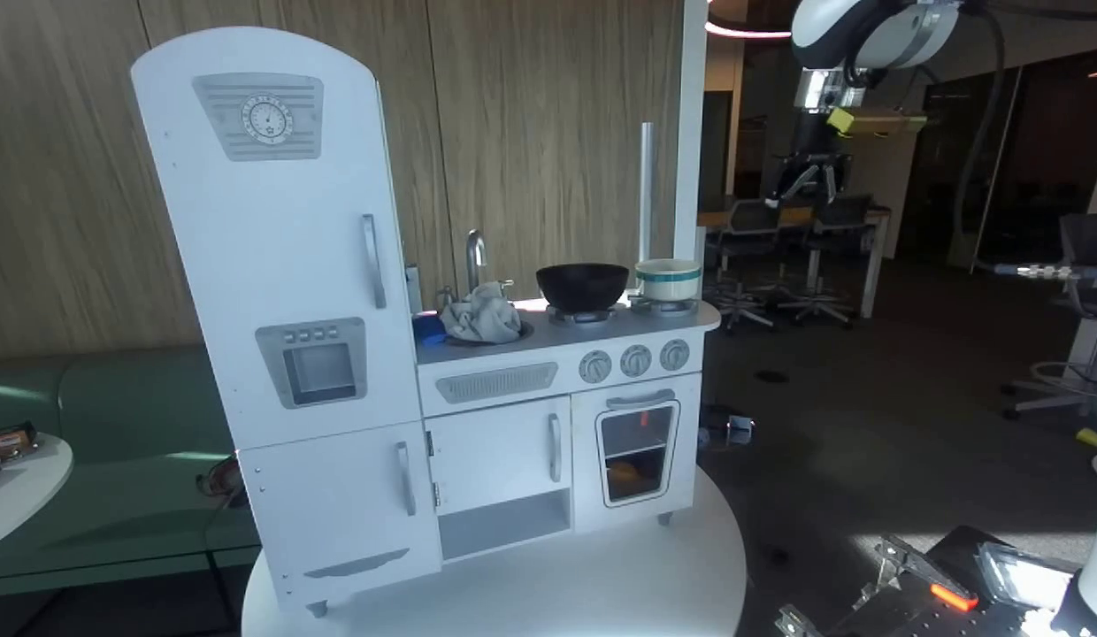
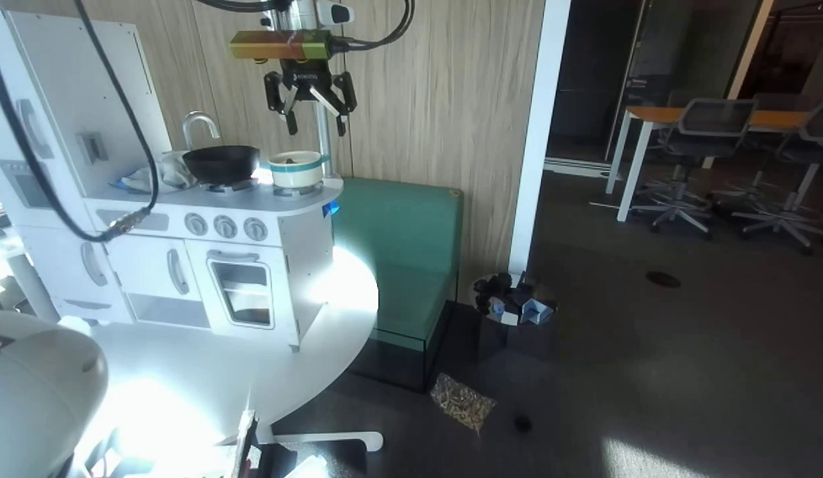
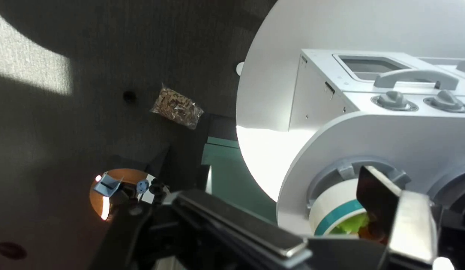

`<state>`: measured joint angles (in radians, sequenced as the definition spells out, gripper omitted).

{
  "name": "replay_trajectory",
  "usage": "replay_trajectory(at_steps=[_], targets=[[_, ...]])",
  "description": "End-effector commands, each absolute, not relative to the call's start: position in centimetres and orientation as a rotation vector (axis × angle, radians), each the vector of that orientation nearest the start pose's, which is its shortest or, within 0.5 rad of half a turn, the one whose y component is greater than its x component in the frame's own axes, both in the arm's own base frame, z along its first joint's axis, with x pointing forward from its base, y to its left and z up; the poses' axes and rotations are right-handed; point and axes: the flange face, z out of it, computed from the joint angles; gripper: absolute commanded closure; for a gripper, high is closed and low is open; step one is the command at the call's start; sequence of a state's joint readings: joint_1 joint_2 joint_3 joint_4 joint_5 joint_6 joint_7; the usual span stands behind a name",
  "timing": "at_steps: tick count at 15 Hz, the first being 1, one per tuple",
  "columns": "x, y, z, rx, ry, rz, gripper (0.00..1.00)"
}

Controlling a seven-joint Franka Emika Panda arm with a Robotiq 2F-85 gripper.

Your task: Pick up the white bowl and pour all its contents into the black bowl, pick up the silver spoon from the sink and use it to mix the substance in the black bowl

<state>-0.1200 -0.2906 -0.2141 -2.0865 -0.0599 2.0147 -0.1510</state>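
Claw (image 2: pixel 317 126) high, left of centre in an exterior view | jaws well apart, gripping nothing I can see | white bowl (image 2: pixel 297 175) below, on a burner (image 2: pixel 297 192), green stuff (image 3: pixel 351 224) inside | black bowl (image 2: pixel 221 166) just left

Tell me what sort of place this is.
Probably a lounge-like corner of an office or lab, rather than a working kitchen: there are mesh-backed office chairs, a green bench and only a toy kitchen.
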Motion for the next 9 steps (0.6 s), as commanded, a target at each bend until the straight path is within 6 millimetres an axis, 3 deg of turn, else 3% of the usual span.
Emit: replay_trajectory(at_steps=[1, 6, 9], targets=[[52.1, -15.5, 57.6, -3.139, 0.301, -0.422, 0.00], [57.7, -13.0, 56.0, -3.193, 0.266, -0.434, 0.00], [60.5, -13.3, 54.9, -3.240, 0.284, -0.436, 0.00]])
